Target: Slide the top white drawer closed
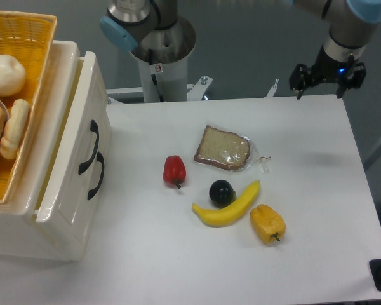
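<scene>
Gripper (pixel 326 81): upper right, above the worktop's (pixel 305 159) far right edge; jaws spread wide, holding nothing, fingers pointing down.

Top white drawer (pixel 70 159): far left of the jaws, well apart from them, at the worktop's left side. Pulled partway out of the cabinet (pixel 25 235); front panel faces right, twd the jaws' side. Long axis of the front runs near-to-far along the worktop's left edge. Curved black handle (pixel 89 147) on the front, lengthwise along the same axis.

Lower drawer front: second black handle (pixel 98 176) just beside and below the first.

Yellow wicker basket (pixel 32 38): atop the cabinet, further left; holds pale rounded items.

Betw. jaws and drawer, on the worktop: bread slice in clear wrap (pixel 223 149); red pepper (pixel 174 170); dark round fruit (pixel 221 191) touching banana (pixel 227 206); yellow pepper (pixel 267 223) just beside banana's right end.
</scene>
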